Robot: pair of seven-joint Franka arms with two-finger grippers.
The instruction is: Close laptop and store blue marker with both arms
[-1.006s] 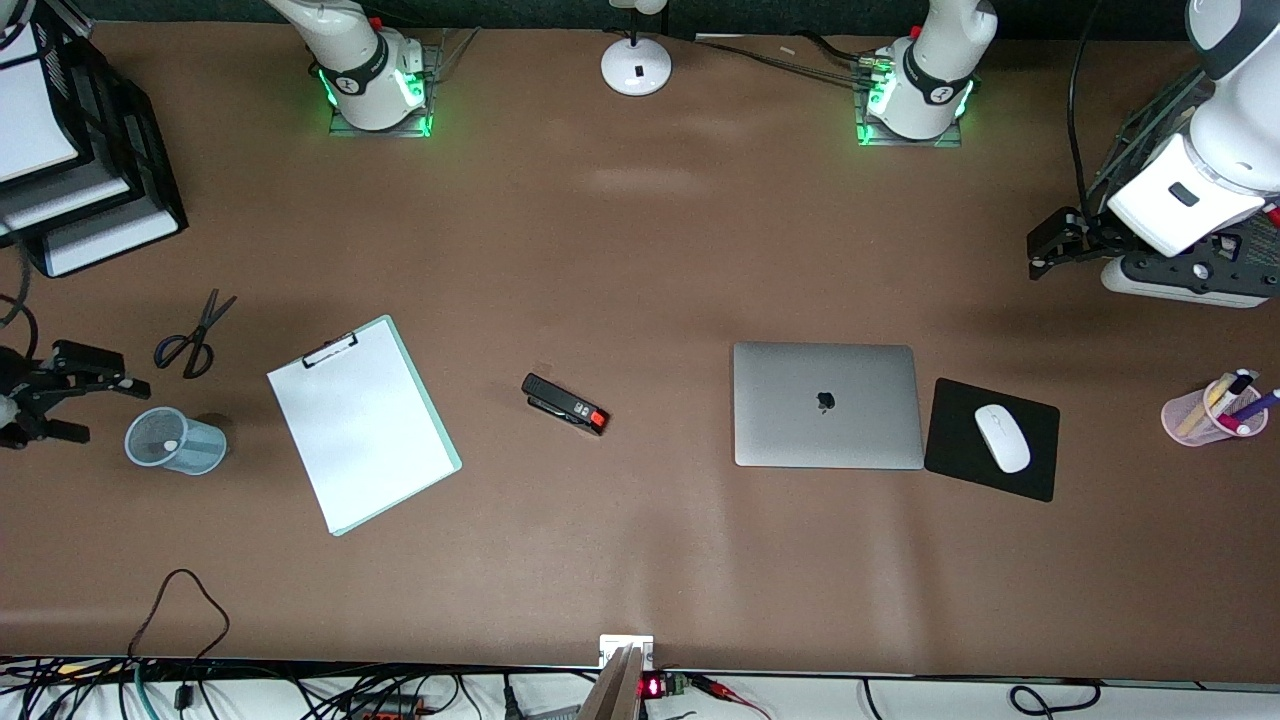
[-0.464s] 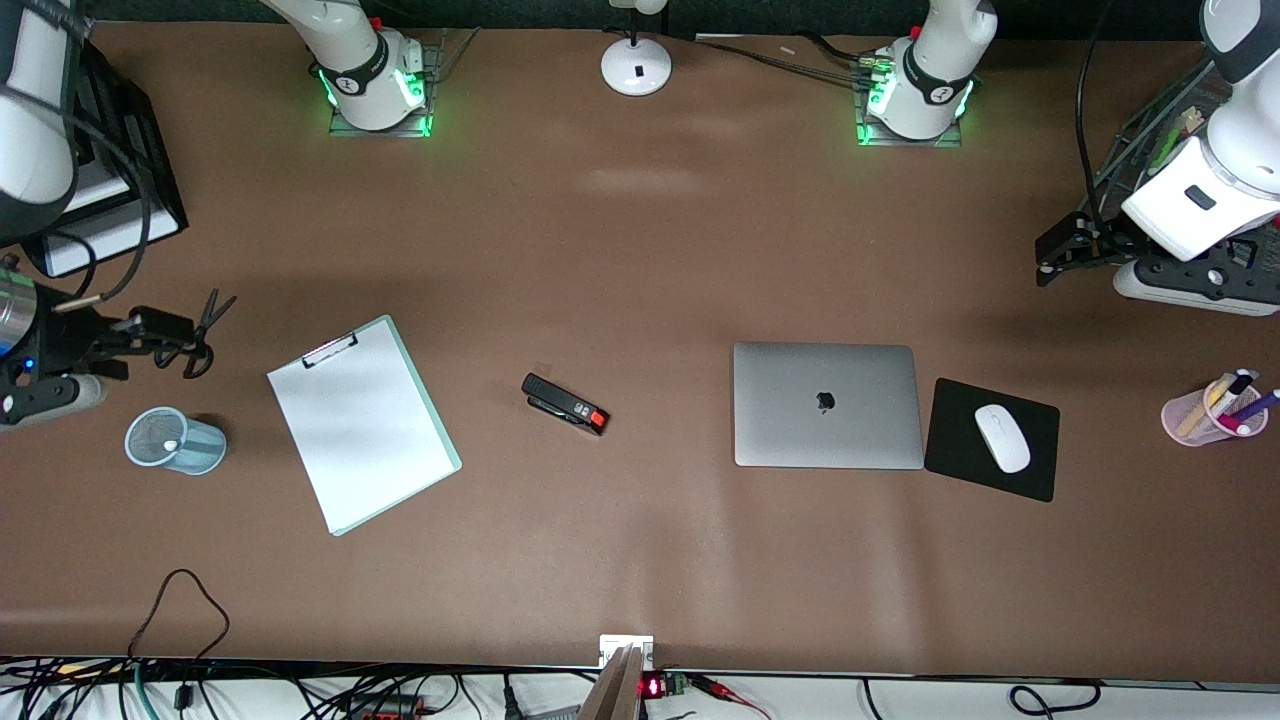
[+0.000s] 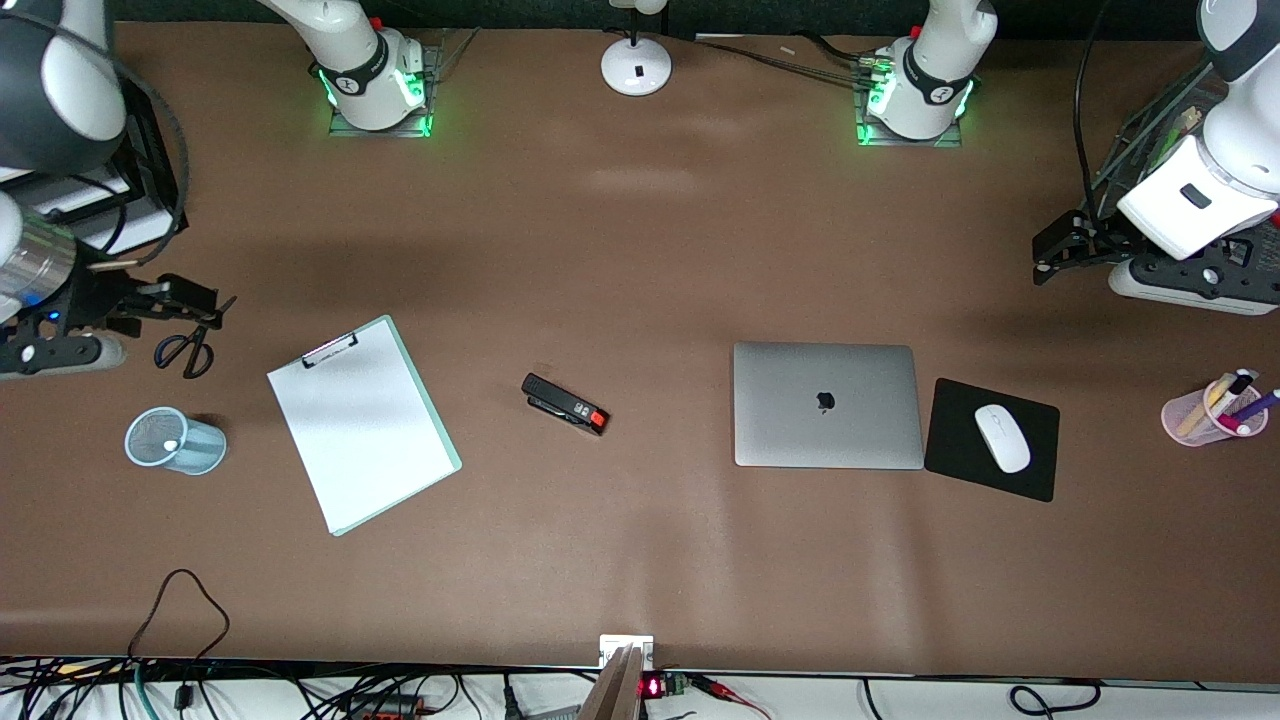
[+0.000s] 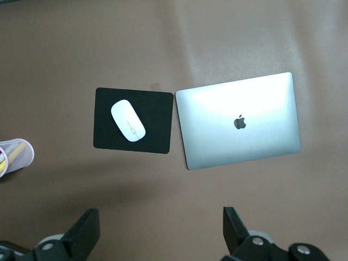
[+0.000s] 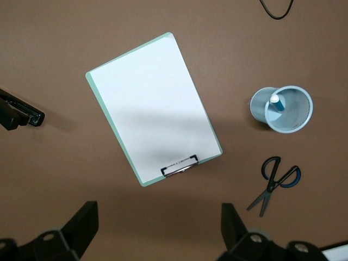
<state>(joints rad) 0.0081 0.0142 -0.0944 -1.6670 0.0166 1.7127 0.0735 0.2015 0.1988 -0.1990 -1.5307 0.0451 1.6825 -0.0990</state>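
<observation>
Laptop (image 3: pixel 828 404) lies lid-down on the tabletop; blue marker (image 5: pixel 275 101) stands in the blue mesh cup (image 5: pixel 283 109). My right gripper (image 3: pixel 190 302) has swung up over the scissors (image 3: pixel 190 340), fingers spread; left gripper (image 3: pixel 1052 250) spread, barely shifted. I judge both stages done, arms retreating.

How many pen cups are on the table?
2. The blue mesh cup stands at the right arm's end, beside the clipboard, holding the blue marker. The pink cup stands at the left arm's end, holding several pens.

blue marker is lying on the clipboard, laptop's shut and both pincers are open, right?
Not quite. The right wrist view shows the blue marker standing inside the blue mesh cup, not on the clipboard. The laptop is shut, and the left pincer and right pincer are open.
</observation>
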